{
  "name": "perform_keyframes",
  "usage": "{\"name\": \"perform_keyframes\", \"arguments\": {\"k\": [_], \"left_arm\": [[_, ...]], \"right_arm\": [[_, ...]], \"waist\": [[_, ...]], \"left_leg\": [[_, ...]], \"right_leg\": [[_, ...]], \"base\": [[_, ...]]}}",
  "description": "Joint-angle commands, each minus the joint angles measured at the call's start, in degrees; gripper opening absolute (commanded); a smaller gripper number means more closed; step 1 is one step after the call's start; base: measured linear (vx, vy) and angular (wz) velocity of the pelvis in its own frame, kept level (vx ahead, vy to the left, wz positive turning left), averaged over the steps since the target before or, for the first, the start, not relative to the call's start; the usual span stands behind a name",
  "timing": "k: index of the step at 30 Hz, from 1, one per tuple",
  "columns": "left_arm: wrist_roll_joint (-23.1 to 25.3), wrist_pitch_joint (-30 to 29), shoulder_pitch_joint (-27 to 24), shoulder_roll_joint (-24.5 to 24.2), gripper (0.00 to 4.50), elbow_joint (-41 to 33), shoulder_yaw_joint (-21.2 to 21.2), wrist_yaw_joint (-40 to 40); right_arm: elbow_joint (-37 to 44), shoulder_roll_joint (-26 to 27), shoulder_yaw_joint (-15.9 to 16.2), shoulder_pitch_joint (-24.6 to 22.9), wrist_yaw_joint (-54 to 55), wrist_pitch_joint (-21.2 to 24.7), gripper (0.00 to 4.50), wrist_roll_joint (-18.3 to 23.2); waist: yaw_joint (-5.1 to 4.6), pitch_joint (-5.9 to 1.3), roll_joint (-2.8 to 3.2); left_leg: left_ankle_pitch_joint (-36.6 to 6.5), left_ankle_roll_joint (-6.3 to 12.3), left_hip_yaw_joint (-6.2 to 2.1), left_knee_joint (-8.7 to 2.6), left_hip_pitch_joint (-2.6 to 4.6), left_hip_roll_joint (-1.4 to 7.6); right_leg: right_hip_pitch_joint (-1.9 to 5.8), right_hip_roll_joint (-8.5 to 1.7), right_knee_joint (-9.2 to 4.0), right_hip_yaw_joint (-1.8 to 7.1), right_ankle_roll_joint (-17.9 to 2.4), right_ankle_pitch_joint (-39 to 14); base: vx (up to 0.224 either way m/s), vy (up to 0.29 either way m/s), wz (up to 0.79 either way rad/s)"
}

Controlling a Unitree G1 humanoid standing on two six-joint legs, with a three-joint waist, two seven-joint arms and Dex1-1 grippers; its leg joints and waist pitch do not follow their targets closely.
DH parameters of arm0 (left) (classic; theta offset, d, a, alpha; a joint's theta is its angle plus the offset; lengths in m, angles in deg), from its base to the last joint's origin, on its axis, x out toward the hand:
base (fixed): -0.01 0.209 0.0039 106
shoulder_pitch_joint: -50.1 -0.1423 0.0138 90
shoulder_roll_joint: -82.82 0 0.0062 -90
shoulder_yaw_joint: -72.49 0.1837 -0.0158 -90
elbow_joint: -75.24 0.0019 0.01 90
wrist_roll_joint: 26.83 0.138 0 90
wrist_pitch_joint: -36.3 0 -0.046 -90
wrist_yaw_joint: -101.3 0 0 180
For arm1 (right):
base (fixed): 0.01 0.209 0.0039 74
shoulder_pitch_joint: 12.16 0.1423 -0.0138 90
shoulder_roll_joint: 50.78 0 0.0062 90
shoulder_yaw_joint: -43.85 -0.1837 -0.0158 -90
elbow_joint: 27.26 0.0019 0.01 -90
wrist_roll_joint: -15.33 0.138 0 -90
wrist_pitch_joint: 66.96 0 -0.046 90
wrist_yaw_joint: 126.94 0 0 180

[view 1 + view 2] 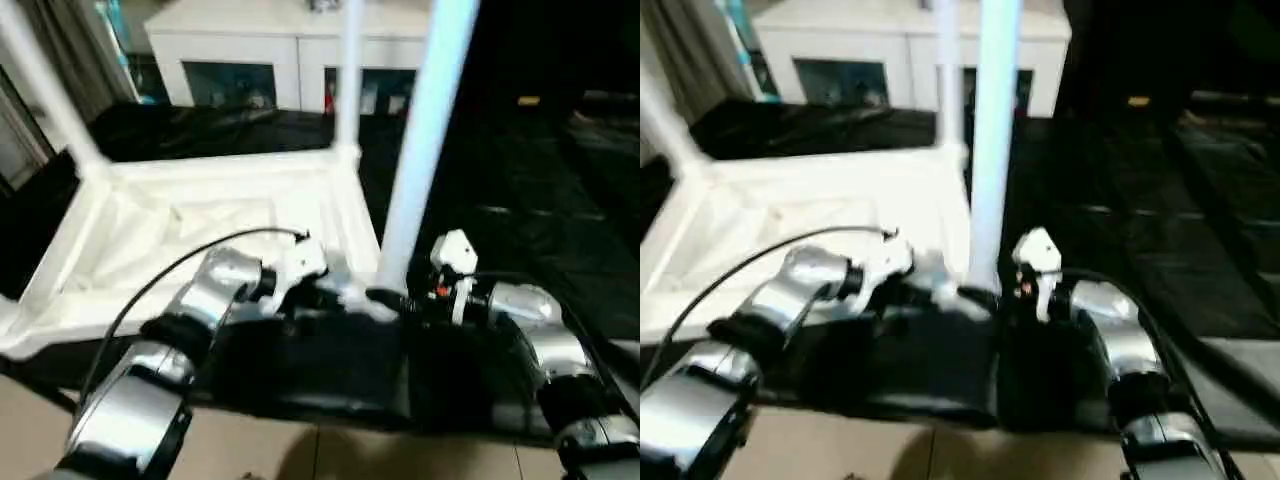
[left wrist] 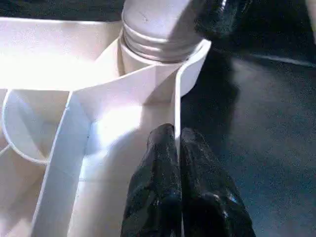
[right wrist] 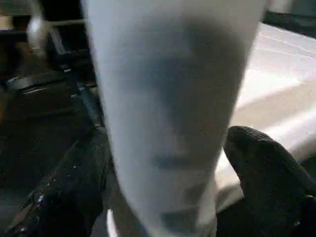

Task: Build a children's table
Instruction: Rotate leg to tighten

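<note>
A white cabinet (image 1: pixel 290 45) with glass doors stands at the back, and before it a dark mat (image 1: pixel 520 200) carries the table top (image 1: pixel 200 230), lying underside up with two legs (image 1: pixel 348 70) already standing in its far corners. The left hand (image 2: pixel 178 148) is pinched closed on the top's thin side wall just beside the near corner socket (image 2: pixel 163 74) — its fingers (image 2: pixel 153 182) sit either side of the wall. The right hand (image 3: pixel 173 163) clasps a third leg (image 1: pixel 425 130) near its base, upright in that socket.
</note>
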Motion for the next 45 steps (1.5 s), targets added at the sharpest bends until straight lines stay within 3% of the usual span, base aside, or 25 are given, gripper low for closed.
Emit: {"name": "perform_keyframes", "arguments": {"k": [1, 8, 20, 32, 35, 38, 41, 45], "left_arm": [[-1.79, -0.5, -1.31, 0.37, 0.0, -0.67, 1.09, 3.36], [-2.61, -1.86, -2.42, -0.92, 0.0, -3.29, 0.36, 5.37], [-2.57, -3.98, -3.14, -1.58, 0.0, -5.45, 0.17, 5.45], [-2.05, -4.79, -3.7, -1.9, 0.0, -6.3, 0.4, 4.71], [-0.62, -3.71, -2.88, -1.13, 0.0, -3.77, -0.17, -0.02], [0.89, -3.96, -1.59, -0.02, 0.0, -0.4, -0.93, -6.33], [1.44, -5.63, 0.78, 3.08, 0.0, 4.15, -3.33, -17.71], [1.38, -8.08, 3.24, 6.28, 0.0, 7.6, -5.1, -26.81]], "right_arm": [[1.51, -0.82, 0.65, -0.65, -1.57, 1.13, 3.87, 0.49], [1.73, -2.36, 2.57, -1.81, -4.42, 1.86, 3.87, -1.49], [1.39, -1.8, 2.04, -1.13, -4.16, 3.52, 2.81, -0.79], [0.84, -0.93, 2.48, -1.84, -3.08, 2.86, 2.73, -1.67], [-3.01, 1.24, 1.88, -0.72, 4.61, 0.26, 2.73, -4.66], [-6.13, 3.48, 1.05, 0.64, 11.19, 1.06, 2.72, -5.95], [-11.33, 7.6, -0.36, 3.05, 23.39, 1.8, 2.72, -7.89], [-16.61, 12.0, -2.85, 5.87, 36.59, 3.5, 2.72, -8.18]], "waist": [[-0.1, -3.25, -0.55], [-0.13, -3.12, -0.89], [-0.23, -3.24, -0.97], [-0.3, -3.4, -0.88], [-0.56, -3.22, -0.79], [-1.25, -3.03, -0.8], [-2.29, -2.87, -0.89], [-2.58, -2.85, -1.05]], "left_leg": [[-15.01, 5.56, -0.36, -3.68, 0.65, 1.52], [-15.92, 3.94, -0.47, -3.86, 0.6, 1.4], [-13.75, 4.68, -0.4, -3.62, 0.47, 1.3], [-12.72, 5.1, -0.39, -3.44, 0.46, 1.25], [-13.87, 4.24, -0.41, -3.58, 0.44, 1.13], [-16.57, 2.58, -0.63, -3.96, 0.56, 0.97], [-18.71, 1.03, -0.78, -4.06, 0.82, 0.73], [-19.29, 1.28, -0.85, -4.09, 0.85, 0.56]], "right_leg": [[2.69, -2.23, -3.08, 1.16, -15.59, -9.21], [2.53, -2.39, -3.48, 1.23, -13.44, -14.27], [2.62, -2.29, -3.22, 1.17, -13.81, -12.16], [2.72, -2.2, -2.93, 1.11, -14.55, -9.67], [2.55, -2.28, -3.2, 1.09, -14.19, -11.79], [2.58, -2.28, -3.72, 1.02, -12.53, -17.1], [2.14, -2.28, -4.2, 1.05, -11.28, -21.55], [2.04, -2.22, -4.62, 1.06, -10.4, -23.2]], "base": [[0.0, 0.0, 0.0], [0.0, 0.0, 0.0], [0.0, 0.0, 0.0], [0.0, 0.0, 0.0], [0.0, 0.0, 0.0], [0.0, 0.0, 0.0], [0.0, 0.0, 0.0], [0.0, 0.0, 0.0]]}}
